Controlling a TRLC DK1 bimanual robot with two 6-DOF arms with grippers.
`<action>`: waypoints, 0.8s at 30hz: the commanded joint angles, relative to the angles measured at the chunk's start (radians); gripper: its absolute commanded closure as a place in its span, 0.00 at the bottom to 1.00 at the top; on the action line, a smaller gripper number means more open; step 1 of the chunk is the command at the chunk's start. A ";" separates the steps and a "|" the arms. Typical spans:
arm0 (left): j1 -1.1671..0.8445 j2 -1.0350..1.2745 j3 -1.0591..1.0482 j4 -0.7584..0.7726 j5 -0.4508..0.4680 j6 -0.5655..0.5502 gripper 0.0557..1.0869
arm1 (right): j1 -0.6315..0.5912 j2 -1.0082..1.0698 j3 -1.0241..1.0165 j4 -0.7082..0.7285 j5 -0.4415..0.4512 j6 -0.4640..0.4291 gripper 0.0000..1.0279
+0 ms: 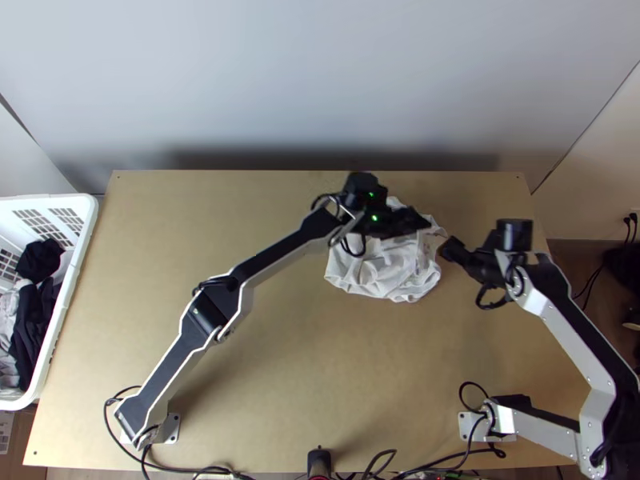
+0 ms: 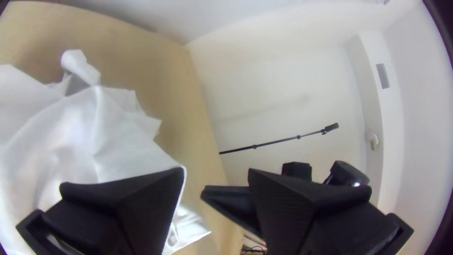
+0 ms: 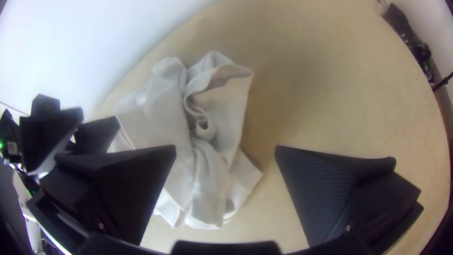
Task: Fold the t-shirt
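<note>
The left gripper (image 1: 414,222), a claw with two wide, flat black fingers, is over the far part of the bunched white cloth t-shirt (image 1: 380,268). In the left wrist view it is released, its fingers well apart and a bit of the shirt's edge showing in the gap; whether either finger touches the cloth I cannot tell. To its right, just beside the shirt, is the right gripper (image 1: 450,250), also released, its black fingers spread wide in the right wrist view. Around and below both claws spreads the light wooden table (image 1: 280,384), the shirt lying crumpled on it. Well apart to the left of both claws is a white plastic basket (image 1: 88,216) holding dark and light clothes (image 1: 32,316).
</note>
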State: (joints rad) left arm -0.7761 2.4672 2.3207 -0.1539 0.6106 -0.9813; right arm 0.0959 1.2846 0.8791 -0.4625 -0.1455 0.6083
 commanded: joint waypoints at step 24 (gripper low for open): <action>0.255 -0.079 -0.106 -0.334 -0.192 0.434 0.33 | 0.344 0.450 0.560 -0.166 -0.236 0.323 0.05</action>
State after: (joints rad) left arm -0.5430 2.3775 2.2185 -0.4671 0.4568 -0.5880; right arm 0.4118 1.6314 1.4006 -0.5755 -0.2546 0.7612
